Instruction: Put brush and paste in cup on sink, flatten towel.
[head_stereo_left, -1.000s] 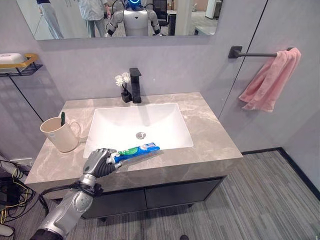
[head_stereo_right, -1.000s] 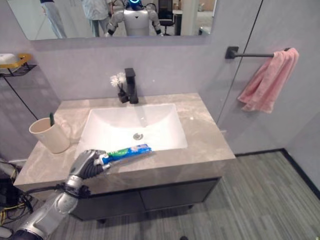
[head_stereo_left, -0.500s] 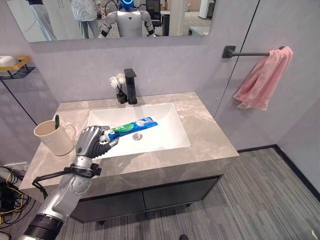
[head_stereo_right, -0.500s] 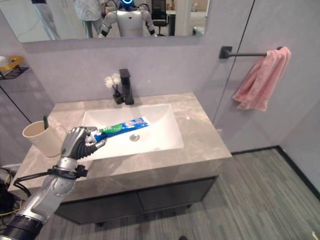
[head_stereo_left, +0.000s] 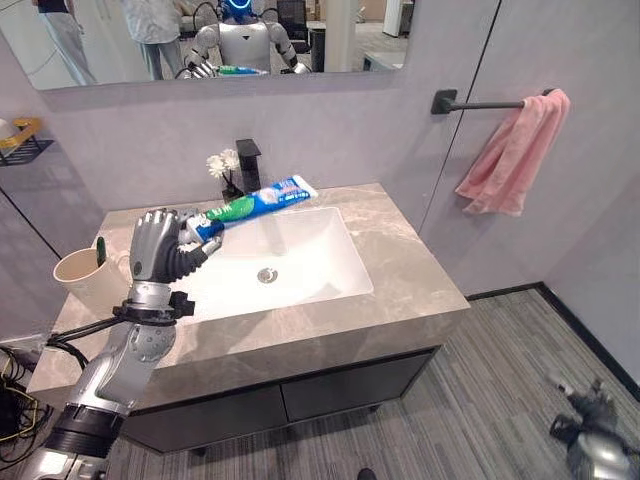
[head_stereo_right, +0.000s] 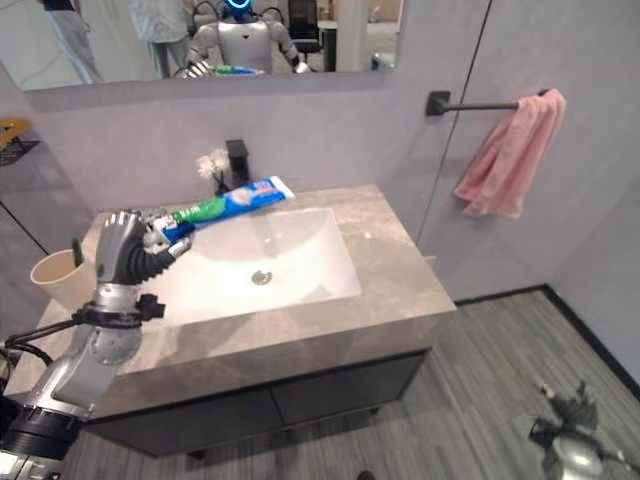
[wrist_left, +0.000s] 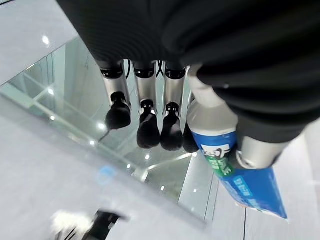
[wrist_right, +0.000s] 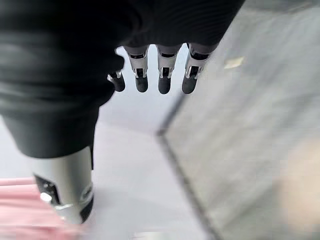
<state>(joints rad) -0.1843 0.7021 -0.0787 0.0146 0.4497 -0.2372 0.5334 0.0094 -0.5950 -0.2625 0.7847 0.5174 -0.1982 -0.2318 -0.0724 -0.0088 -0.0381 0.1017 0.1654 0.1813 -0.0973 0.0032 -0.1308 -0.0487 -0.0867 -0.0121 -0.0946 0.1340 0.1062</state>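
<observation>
Both eye views look down from head height at the same sink (head_stereo_left: 265, 262) and towel (head_stereo_right: 505, 155). Each wrist view looks closely along its own fingers.

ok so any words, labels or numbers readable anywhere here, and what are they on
None can be read.
Toothpaste tube, held in the left hand above the sink: printing shows on the blue and green sides, also in the left wrist view, but too blurred to read.
Cup, pink towel, tap: no text visible.
</observation>
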